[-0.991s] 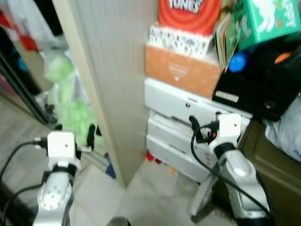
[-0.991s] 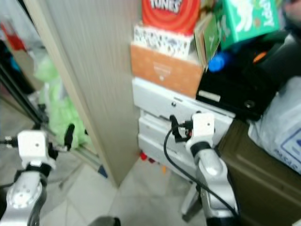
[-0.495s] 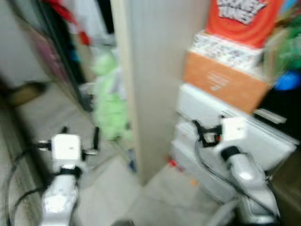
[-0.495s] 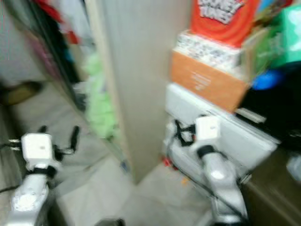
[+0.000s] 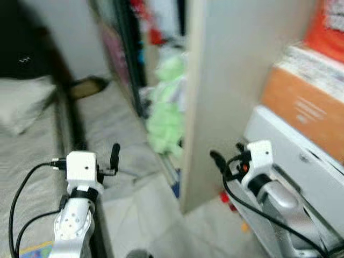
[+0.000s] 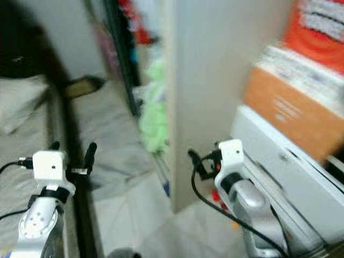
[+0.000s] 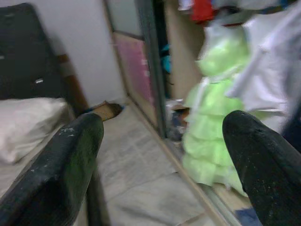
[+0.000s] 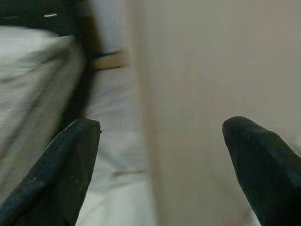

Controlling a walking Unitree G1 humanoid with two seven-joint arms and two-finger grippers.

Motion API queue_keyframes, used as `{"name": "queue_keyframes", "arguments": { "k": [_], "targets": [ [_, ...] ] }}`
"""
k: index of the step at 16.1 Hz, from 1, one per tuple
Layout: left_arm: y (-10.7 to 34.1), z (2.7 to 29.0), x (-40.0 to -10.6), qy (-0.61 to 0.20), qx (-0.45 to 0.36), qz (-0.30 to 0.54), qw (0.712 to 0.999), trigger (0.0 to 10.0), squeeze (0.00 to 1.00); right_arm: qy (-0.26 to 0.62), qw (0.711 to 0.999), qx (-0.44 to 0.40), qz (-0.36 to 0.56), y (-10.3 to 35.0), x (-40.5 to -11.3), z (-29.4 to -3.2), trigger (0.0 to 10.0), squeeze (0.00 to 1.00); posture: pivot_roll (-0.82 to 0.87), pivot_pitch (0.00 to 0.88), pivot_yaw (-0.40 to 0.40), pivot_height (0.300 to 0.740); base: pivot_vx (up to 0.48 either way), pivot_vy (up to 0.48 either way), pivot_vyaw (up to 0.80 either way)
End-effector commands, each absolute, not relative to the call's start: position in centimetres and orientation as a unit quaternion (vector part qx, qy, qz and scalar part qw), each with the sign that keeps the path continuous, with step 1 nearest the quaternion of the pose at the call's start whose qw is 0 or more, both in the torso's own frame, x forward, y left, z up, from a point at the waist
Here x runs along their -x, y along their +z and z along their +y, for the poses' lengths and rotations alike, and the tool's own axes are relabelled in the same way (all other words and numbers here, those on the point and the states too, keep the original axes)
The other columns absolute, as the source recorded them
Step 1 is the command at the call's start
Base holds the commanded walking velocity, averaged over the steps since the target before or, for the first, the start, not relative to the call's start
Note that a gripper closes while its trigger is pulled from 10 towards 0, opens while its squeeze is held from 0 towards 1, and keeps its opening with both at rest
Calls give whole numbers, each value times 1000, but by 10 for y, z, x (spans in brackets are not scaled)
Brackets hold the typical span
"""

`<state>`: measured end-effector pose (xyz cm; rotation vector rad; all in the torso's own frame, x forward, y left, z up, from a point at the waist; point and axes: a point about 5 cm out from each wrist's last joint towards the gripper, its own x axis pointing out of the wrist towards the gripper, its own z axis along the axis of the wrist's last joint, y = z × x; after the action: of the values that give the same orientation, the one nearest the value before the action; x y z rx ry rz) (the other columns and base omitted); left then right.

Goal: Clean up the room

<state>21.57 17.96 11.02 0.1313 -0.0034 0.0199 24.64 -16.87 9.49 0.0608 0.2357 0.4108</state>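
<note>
Both arms are held out low in front of me. My left gripper (image 7: 162, 123) is open, nothing between its fingers (image 6: 91, 150); it points toward a light green frilly garment (image 5: 166, 110) that hangs at the foot of an open wardrobe with a dark sliding frame (image 7: 150, 70). The right gripper (image 8: 160, 128) is open and empty too, close in front of the wardrobe's pale wooden side panel (image 5: 228, 80). Small red bits (image 5: 226, 198) lie on the floor by the panel's base.
Stacked boxes stand at the right: an orange-brown one (image 5: 303, 107) on a white case (image 5: 306, 172). A bed with a pale pillow (image 5: 24, 110) and dark frame (image 5: 72, 129) runs along the left. A dark flat object (image 5: 88, 86) lies on the grey tiled floor (image 5: 140, 204).
The whole picture has swung left: the boxes slid to the right edge and the bed and pillow came into view. Both arms keep the same pose, grippers still open.
</note>
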Motion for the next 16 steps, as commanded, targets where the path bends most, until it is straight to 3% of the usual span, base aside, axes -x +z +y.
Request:
{"name": "queue_keyframes", "arguments": {
  "k": [1,5,7,11,16],
  "targets": [
    [112,184,-216,13,-71,-3,997,10000,0,270,954,-51,121,100,-244,-153,10000,0,-27,0,-13,740,0,0,800],
    [113,182,-217,13,-69,-6,998,10000,0,365,919,-67,131,107,-233,-141,10000,0,-26,0,-18,740,0,0,800],
    [113,182,-217,13,-68,-5,998,10000,0,328,936,-66,108,112,-246,-148,10000,0,-26,0,-18,740,0,0,800],
    [112,181,-218,11,-68,-6,998,10000,0,337,936,-49,85,121,-252,-147,10000,0,-25,0,-23,740,0,0,800],
    [112,182,-218,19,-66,-7,998,10000,0,286,957,-14,53,120,-263,-147,10000,0,-20,0,-31,740,0,0,800]
  ]
}}
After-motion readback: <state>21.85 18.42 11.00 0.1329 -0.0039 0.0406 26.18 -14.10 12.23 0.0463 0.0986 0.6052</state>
